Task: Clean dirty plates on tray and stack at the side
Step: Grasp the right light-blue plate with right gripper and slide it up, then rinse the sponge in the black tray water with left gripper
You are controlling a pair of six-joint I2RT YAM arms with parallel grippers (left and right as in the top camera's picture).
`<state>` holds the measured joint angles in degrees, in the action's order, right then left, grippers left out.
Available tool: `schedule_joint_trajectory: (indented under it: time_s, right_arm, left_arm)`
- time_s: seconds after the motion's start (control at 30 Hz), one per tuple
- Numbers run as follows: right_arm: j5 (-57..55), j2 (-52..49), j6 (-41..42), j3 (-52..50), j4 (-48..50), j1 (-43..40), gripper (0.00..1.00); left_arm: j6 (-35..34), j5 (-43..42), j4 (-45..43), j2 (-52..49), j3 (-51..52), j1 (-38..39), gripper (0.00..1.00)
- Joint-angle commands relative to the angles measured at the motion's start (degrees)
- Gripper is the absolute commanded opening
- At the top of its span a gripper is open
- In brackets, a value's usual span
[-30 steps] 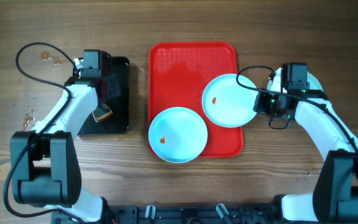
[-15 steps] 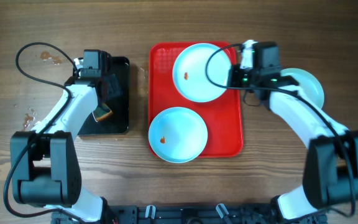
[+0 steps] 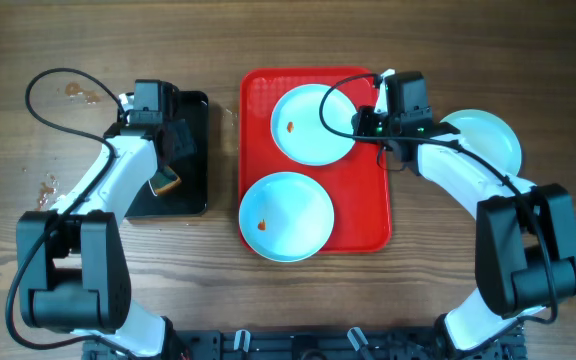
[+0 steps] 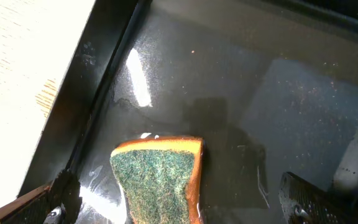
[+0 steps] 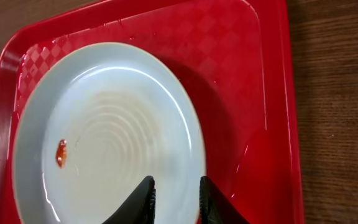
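The right gripper (image 5: 178, 200) points down at the far end of the red tray (image 5: 253, 93). Its fingers (image 5: 146, 198) stand a little apart, astride the right rim of the far plate (image 5: 104, 143). The tips show above the picture's lower edge, but whether either pad touches the rim cannot be told. That plate lies flat inside the tray, with an orange-red smear (image 5: 61, 153) left of its centre.

The near plate (image 3: 286, 216), also smeared, sits toward the tray's front left corner and hangs over its front rim. A third plate (image 3: 490, 138) rests on the wooden table (image 3: 448, 40) to the right of the tray. The right arm hides part of it, and no mark can be made out on what shows.

The left gripper (image 4: 182, 202) hangs over the black tray (image 4: 278, 93) with its jaws spread wide and holding nothing. A green-topped sponge (image 4: 157, 177) lies between the fingers on the wet, glossy floor, its near end cut off by the frame.
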<state>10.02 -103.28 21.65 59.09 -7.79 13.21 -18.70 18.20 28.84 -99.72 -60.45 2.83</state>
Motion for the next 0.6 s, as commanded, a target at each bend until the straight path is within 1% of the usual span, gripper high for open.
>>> schedule_joint_trajectory:
  time_s: [0.0,0.07,0.13,0.17,0.23,0.3,0.37,0.43,0.47,0.5,0.57]
  right_arm:
    - [-0.6,-0.8,-2.8,1.0,-1.2,0.3,0.24]
    - [-0.5,-0.7,-4.6,1.0,-2.0,0.3,0.25]
    - [0.8,0.2,-9.2,1.2,-2.9,0.3,0.25]
    - [1.9,1.4,-10.7,2.3,-5.2,0.3,0.26]
    - [2.1,3.5,-11.2,4.7,-9.6,0.3,0.27]
    - [2.1,7.0,-12.1,10.2,-19.2,0.3,0.28]
    - [2.1,8.9,-12.1,12.4,-23.5,0.3,0.28]
    - [2.1,10.0,-11.9,12.8,-25.1,0.3,0.29]
    - [2.1,10.4,-11.2,12.8,-25.9,0.3,0.29]
    - [2.1,10.6,-10.6,12.8,-27.0,0.3,0.29]
    - [2.1,10.6,-9.4,12.8,-28.7,0.3,0.29]
  left_arm:
    - [0.4,0.9,-0.2,-0.4,0.0,-0.1,1.0]
    - [0.4,0.9,-0.2,-0.4,0.0,-0.1,1.0]
    - [0.4,0.9,-0.1,-0.4,0.0,-0.1,1.0]
    - [0.4,0.9,-0.2,-0.4,0.0,-0.1,1.0]
    - [0.3,0.9,-1.1,-0.4,0.0,-0.1,1.0]
    - [0.3,-0.2,-7.1,-0.4,0.0,-0.1,1.0]
    - [0.3,-0.2,-7.8,-0.4,0.0,-0.1,1.0]
    - [0.3,-0.2,-7.8,-0.4,0.0,-0.1,1.0]
    - [0.3,-1.3,-7.8,-0.4,0.0,-0.1,1.0]
    - [0.3,-5.1,-7.1,-0.4,0.0,-0.1,1.0]
    - [0.3,-14.6,-2.0,-0.4,0.0,-0.1,1.0]
